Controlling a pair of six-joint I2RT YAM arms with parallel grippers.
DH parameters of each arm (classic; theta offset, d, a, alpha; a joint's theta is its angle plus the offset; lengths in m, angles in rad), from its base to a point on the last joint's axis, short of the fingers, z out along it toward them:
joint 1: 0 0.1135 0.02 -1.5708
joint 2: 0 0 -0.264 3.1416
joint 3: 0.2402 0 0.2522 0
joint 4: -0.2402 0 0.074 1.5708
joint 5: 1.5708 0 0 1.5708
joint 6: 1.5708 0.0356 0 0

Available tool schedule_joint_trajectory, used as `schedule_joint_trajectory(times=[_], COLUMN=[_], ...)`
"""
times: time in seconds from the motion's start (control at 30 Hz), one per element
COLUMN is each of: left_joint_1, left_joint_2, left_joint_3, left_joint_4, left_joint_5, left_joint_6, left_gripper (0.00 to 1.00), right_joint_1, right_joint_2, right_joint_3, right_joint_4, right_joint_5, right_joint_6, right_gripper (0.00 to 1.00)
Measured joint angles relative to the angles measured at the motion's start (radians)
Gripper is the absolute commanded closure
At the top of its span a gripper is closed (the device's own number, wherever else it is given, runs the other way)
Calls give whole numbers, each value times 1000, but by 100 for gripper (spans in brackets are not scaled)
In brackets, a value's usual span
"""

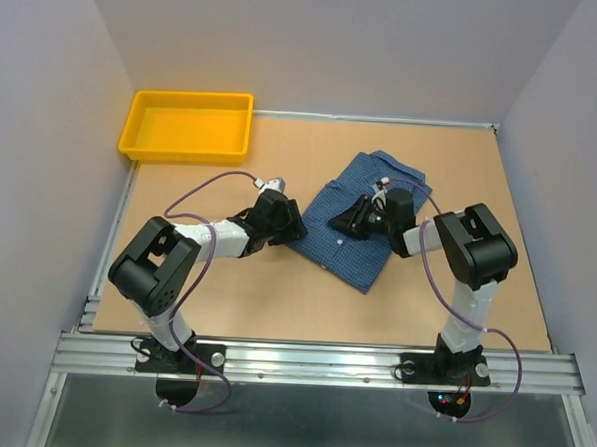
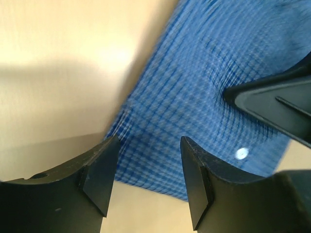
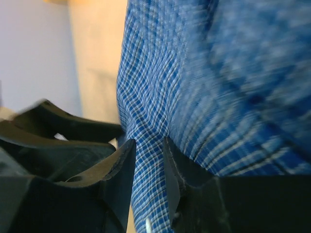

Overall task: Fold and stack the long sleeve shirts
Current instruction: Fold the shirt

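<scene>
Partly done: shirt folded into rough rectangle, fold judged unfinished. Right gripper part open on cloth; left gripper spread at shirt edge, empty. Stacking not begun.

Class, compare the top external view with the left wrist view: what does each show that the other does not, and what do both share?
Only the top external view shows the yellow tray at the far left corner and the shirt's whole outline. Only the left wrist view shows the fine check weave and the gap between the left gripper's fingers. Both show the shirt, the tan table and the right gripper on the cloth.
</scene>
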Motion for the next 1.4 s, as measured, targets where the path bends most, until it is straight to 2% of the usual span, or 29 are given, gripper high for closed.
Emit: schedule_joint_trajectory(times=[0.13, 0.27, 0.47, 0.53, 0.73, 0.97, 1.17, 1.4], left_joint_1=[1, 6, 11, 11, -15, -50, -53, -48], left_joint_2=[34, 34, -2, -27, -115, -95, -5, 20], left_joint_3=[-34, -50, -68, -68, -55, -6, -2, -30], left_joint_4=[29, 57, 39, 17, -21, -15, -6, 0], left_joint_5=[2, 5, -8, -14, -51, -38, -9, -3], left_joint_6=[-25, -44, -52, -50, -26, 4, 5, -8], left_gripper=[36, 37, 37, 37, 37, 37, 37, 37], right_joint_1=[-18, -33, -45, -47, -51, -51, -54, -130], right_joint_2=[117, 118, 52, 31, 69, 277, 417, 410], right_joint_3=[-4, -35, -29, 8, 272, 472, 494, 471], right_joint_4=[82, 145, 92, 53, 4, 4, -29, -20], right_joint_5=[-10, -13, -30, -34, -59, -70, -69, -70], right_joint_6=[21, 19, 0, -8, -15, 2, 12, 1], right_gripper=[64, 65, 64, 64, 64, 64, 64, 62])
